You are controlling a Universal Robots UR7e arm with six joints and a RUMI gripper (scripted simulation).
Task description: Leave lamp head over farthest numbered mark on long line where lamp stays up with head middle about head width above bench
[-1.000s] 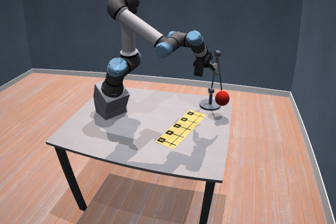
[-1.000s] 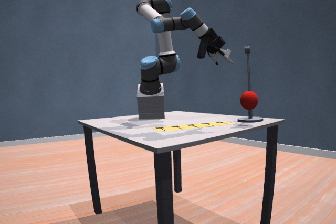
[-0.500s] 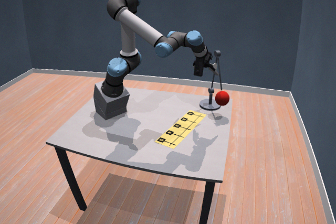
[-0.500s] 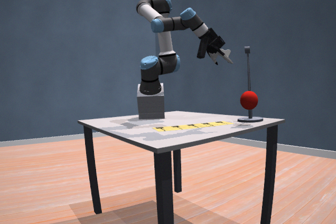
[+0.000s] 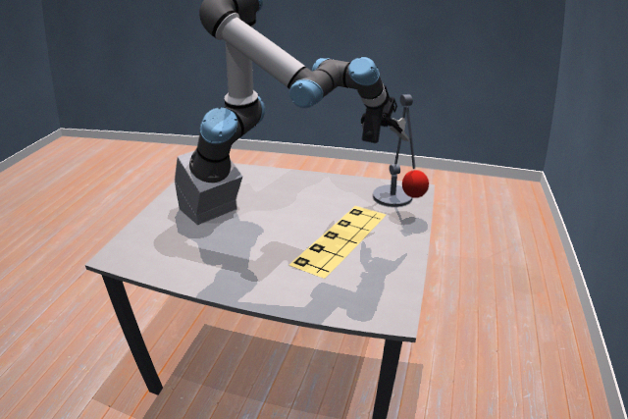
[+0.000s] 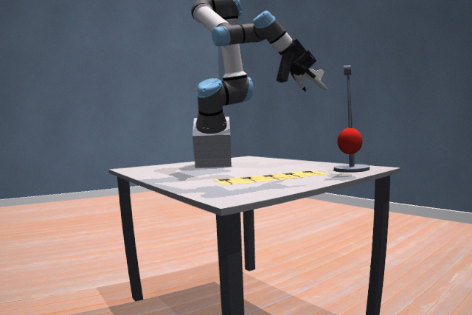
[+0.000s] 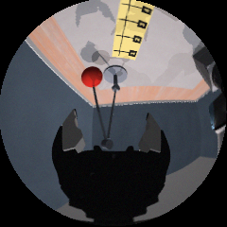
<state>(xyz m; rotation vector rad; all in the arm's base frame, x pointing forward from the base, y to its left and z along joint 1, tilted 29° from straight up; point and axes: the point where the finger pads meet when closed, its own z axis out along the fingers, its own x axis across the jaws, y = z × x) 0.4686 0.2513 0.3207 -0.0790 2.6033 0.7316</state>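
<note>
The lamp's round red head (image 5: 415, 183) (image 6: 349, 141) (image 7: 92, 77) hangs from a thin rod, above the bench and beside the lamp's grey base (image 5: 384, 197) (image 6: 362, 168). The two rods rise to a folded top joint (image 5: 406, 99) (image 6: 346, 69) (image 7: 107, 143). The yellow strip (image 5: 349, 222) (image 6: 249, 179) (image 7: 122, 45) has a long line with several square-marked cross lines; its far end lies near the base, and the head is not over it. My gripper (image 6: 316, 89) (image 7: 112, 111) is open and empty, high above the bench, on the robot's side of the lamp, apart from it.
The bench (image 5: 274, 196) (image 6: 171, 185) carries the robot's grey pedestal (image 5: 205, 201) (image 6: 212, 149) at its far left in the top view. The lamp stands close to the bench's far right corner. Shadows of the arm and gripper fall across the bench and beside the strip.
</note>
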